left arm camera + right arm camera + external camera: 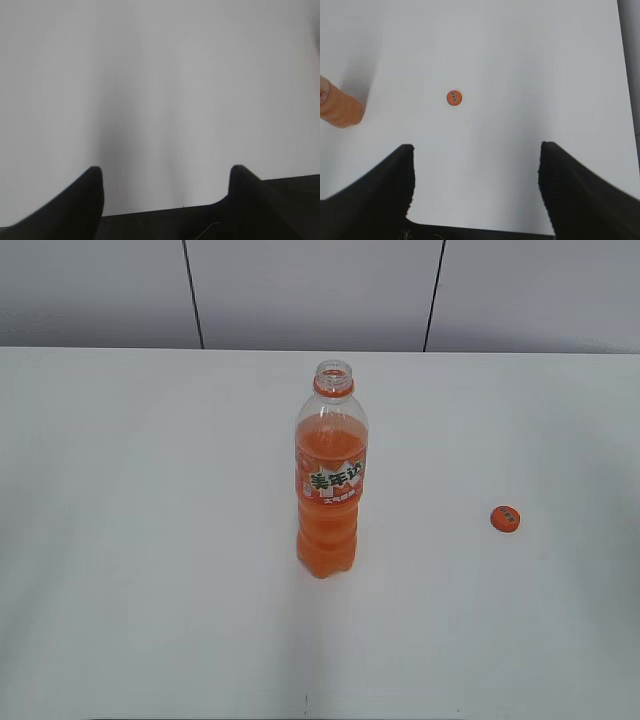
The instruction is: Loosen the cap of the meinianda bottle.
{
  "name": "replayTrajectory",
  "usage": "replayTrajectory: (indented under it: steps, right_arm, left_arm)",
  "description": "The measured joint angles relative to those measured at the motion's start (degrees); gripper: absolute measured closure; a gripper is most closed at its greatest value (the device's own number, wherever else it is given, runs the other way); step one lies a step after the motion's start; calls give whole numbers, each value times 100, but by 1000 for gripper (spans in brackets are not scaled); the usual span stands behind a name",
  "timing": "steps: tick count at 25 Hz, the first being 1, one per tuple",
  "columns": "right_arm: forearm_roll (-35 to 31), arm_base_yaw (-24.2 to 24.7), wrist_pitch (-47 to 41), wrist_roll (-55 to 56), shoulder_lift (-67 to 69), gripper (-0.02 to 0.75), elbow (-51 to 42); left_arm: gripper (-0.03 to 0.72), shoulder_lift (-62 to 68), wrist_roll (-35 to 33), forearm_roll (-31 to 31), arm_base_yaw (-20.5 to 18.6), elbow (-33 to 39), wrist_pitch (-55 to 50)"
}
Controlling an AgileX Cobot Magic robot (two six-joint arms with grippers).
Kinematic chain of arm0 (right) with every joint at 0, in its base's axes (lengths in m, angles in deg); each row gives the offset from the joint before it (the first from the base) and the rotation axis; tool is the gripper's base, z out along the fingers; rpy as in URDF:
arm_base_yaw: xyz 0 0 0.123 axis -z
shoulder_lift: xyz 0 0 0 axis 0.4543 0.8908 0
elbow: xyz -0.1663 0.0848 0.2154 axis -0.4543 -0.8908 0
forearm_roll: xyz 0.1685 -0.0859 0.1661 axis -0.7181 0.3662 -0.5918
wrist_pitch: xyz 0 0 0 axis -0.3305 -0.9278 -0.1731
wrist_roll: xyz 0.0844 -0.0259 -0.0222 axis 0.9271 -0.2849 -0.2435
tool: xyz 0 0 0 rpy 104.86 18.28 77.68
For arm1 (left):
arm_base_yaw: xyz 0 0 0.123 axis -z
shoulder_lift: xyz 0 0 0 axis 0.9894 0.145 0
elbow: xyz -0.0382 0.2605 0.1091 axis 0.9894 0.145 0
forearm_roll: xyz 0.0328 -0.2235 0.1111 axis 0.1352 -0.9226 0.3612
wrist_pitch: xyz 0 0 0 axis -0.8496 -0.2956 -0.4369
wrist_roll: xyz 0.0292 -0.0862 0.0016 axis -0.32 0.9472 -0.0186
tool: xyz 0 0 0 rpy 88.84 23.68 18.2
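Note:
The meinianda bottle [331,475] stands upright in the middle of the white table with its neck open and no cap on it. Its lower body shows at the left edge of the right wrist view [337,107]. The orange cap [505,518] lies flat on the table to the right of the bottle, and also shows in the right wrist view [454,97]. My right gripper [476,150] is open and empty, well back from the cap. My left gripper [165,172] is open and empty over bare table. Neither arm shows in the exterior view.
The white table [150,540] runs to a grey panelled wall [300,290] at the back. The table's right edge shows in the right wrist view [627,100]. Nothing else stands on it.

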Motion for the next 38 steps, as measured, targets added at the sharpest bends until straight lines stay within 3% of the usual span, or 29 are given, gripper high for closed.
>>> replayTrajectory:
  steps: [15, 26, 38]
  right_arm:
    - [40, 0, -4, -30, -2457, 160, -2636]
    - [40, 0, -19, -41, -3843, 160, -3552]
    - [40, 0, 162, -71, -5087, 160, -3656]
  left_arm:
    - [210, -1905, 0, -417, 0, 1009, -65]
    - [210, -2852, 0, -395, 0, 1253, 428]
    - [216, -3168, -103, -395, 0, 1257, 474]
